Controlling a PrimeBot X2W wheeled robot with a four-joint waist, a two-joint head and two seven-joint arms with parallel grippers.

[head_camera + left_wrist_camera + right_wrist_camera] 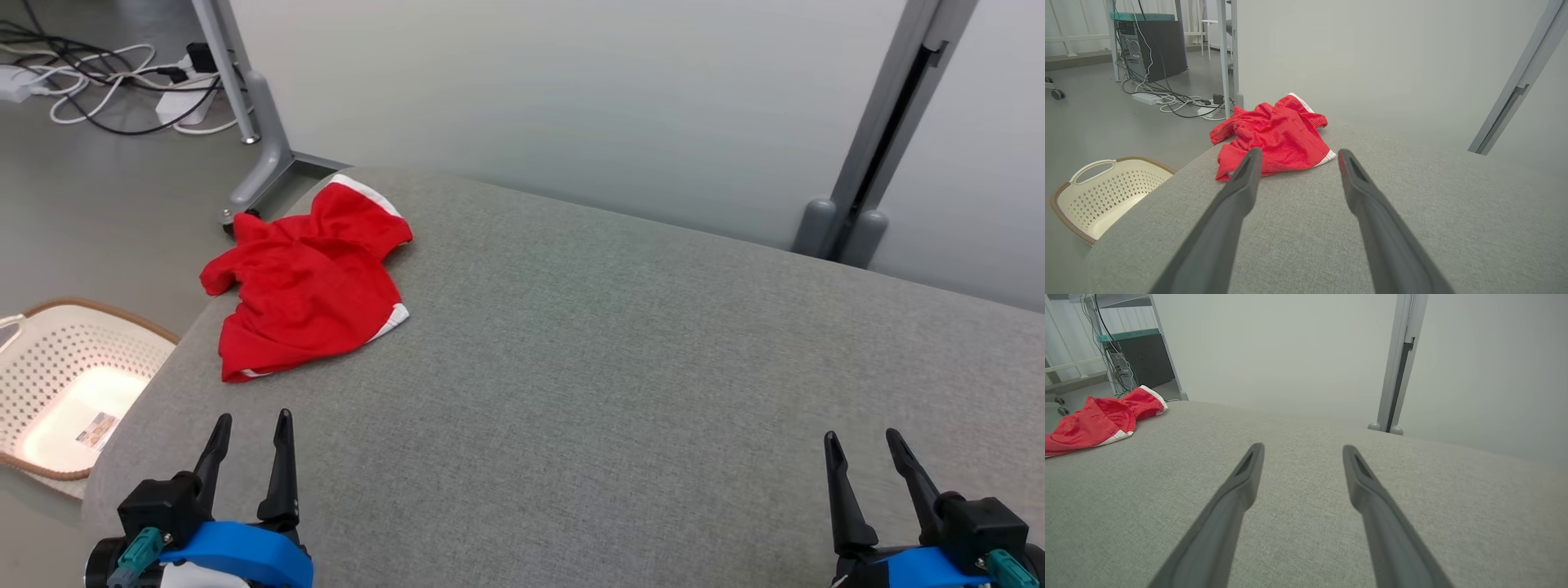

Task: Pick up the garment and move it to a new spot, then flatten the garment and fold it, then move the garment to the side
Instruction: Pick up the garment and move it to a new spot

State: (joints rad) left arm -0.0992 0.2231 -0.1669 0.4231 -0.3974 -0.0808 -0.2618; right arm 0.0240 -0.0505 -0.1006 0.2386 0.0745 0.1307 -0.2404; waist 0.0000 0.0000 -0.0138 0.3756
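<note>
The garment (306, 282) is a crumpled red piece with white trim, lying at the far left corner of the grey upholstered surface (620, 351). It also shows ahead of the fingers in the left wrist view, garment (1274, 136), and at the left edge of the right wrist view, garment (1098, 420). My left gripper (251, 420) hovers open near the front left edge, a short way in front of the garment and apart from it. At the front right my right gripper (861, 437) stands open, far from the cloth. Nothing sits between either pair of fingers.
A cream perforated basket (57, 384) stands on the floor left of the surface. Cables and a power strip (184, 102) lie on the floor at the far left. A grey frame leg (261, 147) and a post (865, 163) stand before pale panels behind the surface.
</note>
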